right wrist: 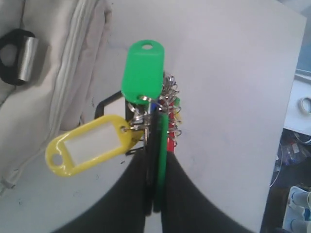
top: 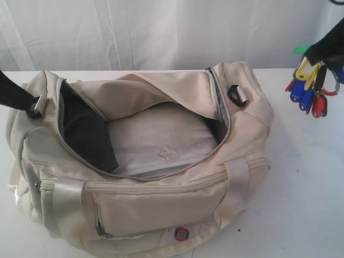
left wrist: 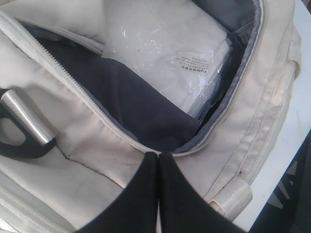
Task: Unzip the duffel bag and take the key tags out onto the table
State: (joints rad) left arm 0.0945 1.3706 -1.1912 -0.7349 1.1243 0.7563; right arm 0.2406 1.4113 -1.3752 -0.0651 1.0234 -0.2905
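front edge: little red-and-blue badge [top: 181, 233] on the table in front of the duffel bag [top: 161, 207], with a loose strap curling round it
bag: big cream thing sitting flat on the table [top: 309, 188], taking up most of the left and middle of the exterior view
handles: two webbing handle [top: 67, 191] straps sewn down the near side, crossing the zipped side pocket
main zip: zip [left wrist: 87, 99] is undone and the top gapes wide open
inside: a flat white plastic-wrapped packet [top: 161, 140] lies on the bottom, with a small printed label on it in the left wrist view
lining: dark grey lining [top: 88, 134] folds over the left part of the opening
left gripper: left gripper [left wrist: 158, 160] is down at the bag's left end, right where the zip teeth run out, jaws pressed together; it might be nipping the zip pull, but that bit is hidden under the fingers
strap ring: black strap ring [top: 236, 95] stands on the far right end of the bag
key tags: key tags [right wrist: 143, 68] are out of the bag, hanging in the air off to its right, above bare table and not touching it
right gripper: right gripper [right wrist: 156, 155] has its jaws pinching the bunch; green and yellow tags stick out past the tips, blue and red ones dangle below
backdrop: pale creased curtain [top: 161, 32] behind the table's far edge
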